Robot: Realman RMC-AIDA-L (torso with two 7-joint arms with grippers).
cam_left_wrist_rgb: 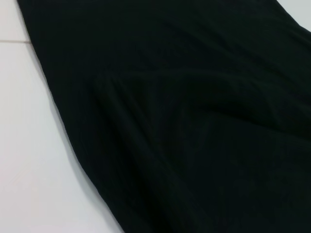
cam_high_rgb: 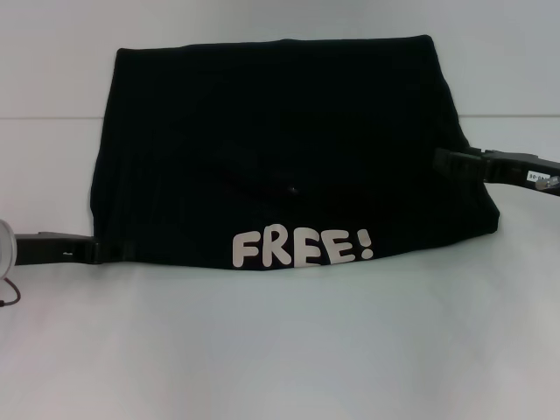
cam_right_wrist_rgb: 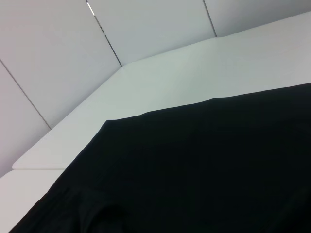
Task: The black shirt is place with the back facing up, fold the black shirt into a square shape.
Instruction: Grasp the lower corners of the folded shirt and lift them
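The black shirt [cam_high_rgb: 280, 149] lies spread across the white table as a wide dark block. White "FREE!" lettering [cam_high_rgb: 302, 249] runs along its near edge. My left gripper [cam_high_rgb: 107, 251] sits low at the shirt's near left corner, its tip against the cloth. My right gripper [cam_high_rgb: 443, 163] reaches in from the right and overlaps the shirt's right edge about halfway back. Both tips merge with the dark fabric. In the left wrist view, rumpled black shirt cloth [cam_left_wrist_rgb: 194, 121] fills most of the picture. The right wrist view looks over a flat stretch of the shirt [cam_right_wrist_rgb: 204, 170].
The white table [cam_high_rgb: 280, 350] stretches bare in front of the shirt, and a strip of it shows behind. Its far corner [cam_right_wrist_rgb: 121, 68] meets pale wall panels [cam_right_wrist_rgb: 53, 53]. A round white part of the left arm [cam_high_rgb: 5, 247] sits at the picture's left border.
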